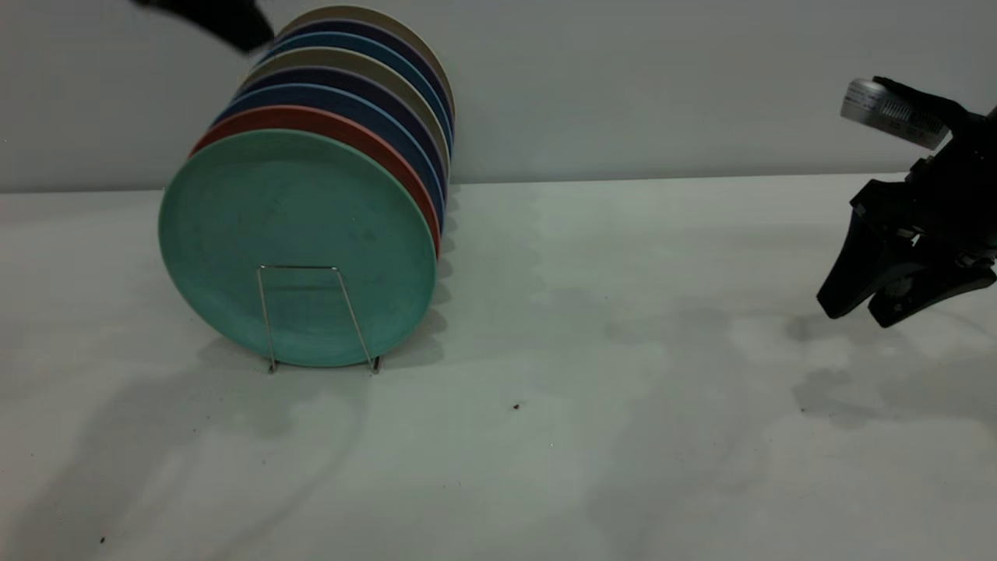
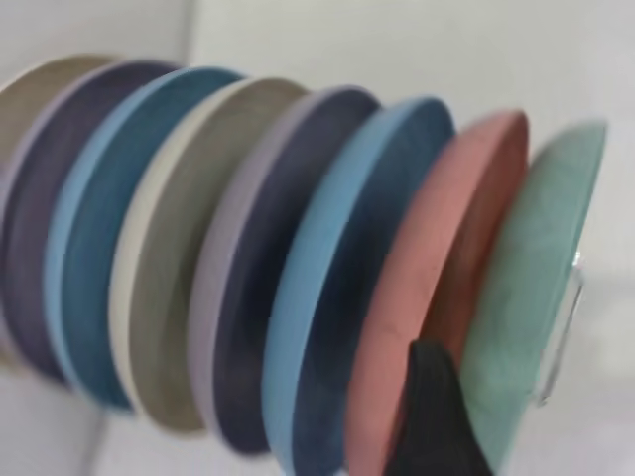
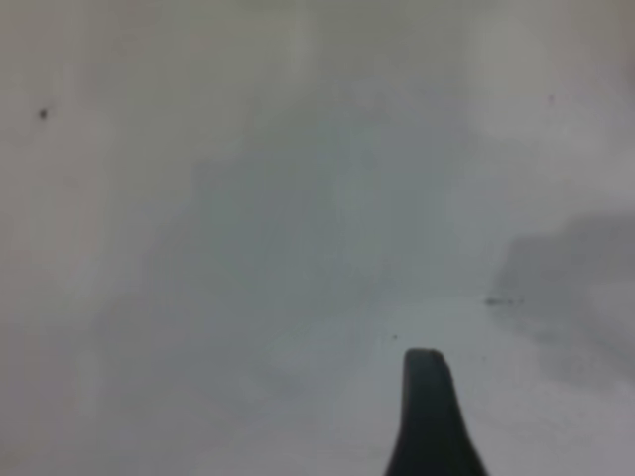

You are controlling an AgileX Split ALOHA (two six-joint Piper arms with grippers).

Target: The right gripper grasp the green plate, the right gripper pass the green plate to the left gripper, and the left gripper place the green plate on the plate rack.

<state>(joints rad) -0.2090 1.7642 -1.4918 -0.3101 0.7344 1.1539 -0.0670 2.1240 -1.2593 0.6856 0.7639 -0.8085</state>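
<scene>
1. Task status: the green plate stands upright on the plate rack, at the left of the table. It is the nearest plate in a row of upright plates. The front wire loop of the rack crosses its lower face.

2. Judgement: grasp, handover and placement all appear complete. What appears to be left is for both arms to clear away.

3. The salmon-pink plate stands directly behind the green plate. Dark blue plates and paler plates continue toward the far side. The left wrist view shows the rims as a close series, with narrow gaps between neighbours.

4. The left gripper hangs above the far left of the row, at the top edge of the exterior view. It holds nothing visible. Only part of it is in frame, and the left wrist view shows just one finger tip against the rims, so whether its jaws are parted cannot be told.

5. The right gripper hangs over the right side of the table, well apart from the rack. Its jaws are parted and grasp nothing. The right wrist view shows only bare table below it.

6. Edges: the green plate's rim bears on the wire loop near its base. Judgement: a knock from the near side could tip it out, as only this loop restrains it.

7. Open room: the table between the rack and the right gripper is unobstructed, as is the near side. Room is tightest above the row, where the left gripper sits just over the rims.
</scene>
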